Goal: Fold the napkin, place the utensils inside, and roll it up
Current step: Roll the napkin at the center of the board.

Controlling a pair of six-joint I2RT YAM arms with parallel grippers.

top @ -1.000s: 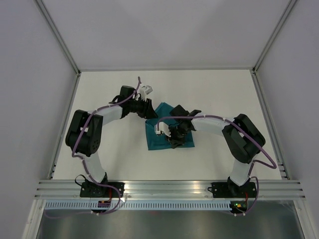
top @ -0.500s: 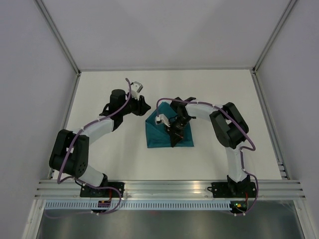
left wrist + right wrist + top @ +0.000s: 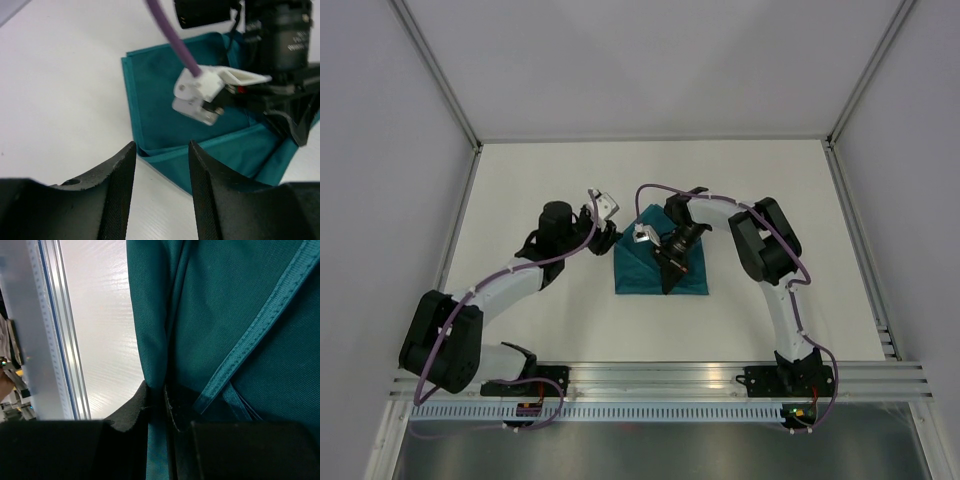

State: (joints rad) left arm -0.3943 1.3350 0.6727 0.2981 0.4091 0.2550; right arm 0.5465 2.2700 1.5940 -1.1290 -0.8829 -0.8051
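- Two robot arms meet over a teal napkin [image 3: 632,278], which lies partly folded on a white table [image 3: 520,180].
- Judging by the pinched cloth, the step in hand looks like folding the napkin over.
- To do this well, the left gripper [image 3: 604,234] would need to pin the edge nearest its jaws so the slippery cloth cannot drag.
- The right gripper [image 3: 668,272] would then carry its fold low and level, so the hems line up and no wrinkle gets trapped.
- Left jaws are partly open and hold nothing.
- In the wrist view of the left gripper [image 3: 161,150], the left edge and a corner of the napkin [image 3: 155,85] lie just ahead of the fingertips. The view does not show whether they touch.
- Right jaws are pressed almost together, pinching a raised fold of cloth.
- In the wrist view of the right gripper [image 3: 165,396], the fold rises straight out from between the fingers. More of the napkin [image 3: 225,305] spreads to the right of them, crossed by a stitched hem.
- No utensil shows in any view, and it is impossible to tell whether it lies hidden under the cloth or the arms.
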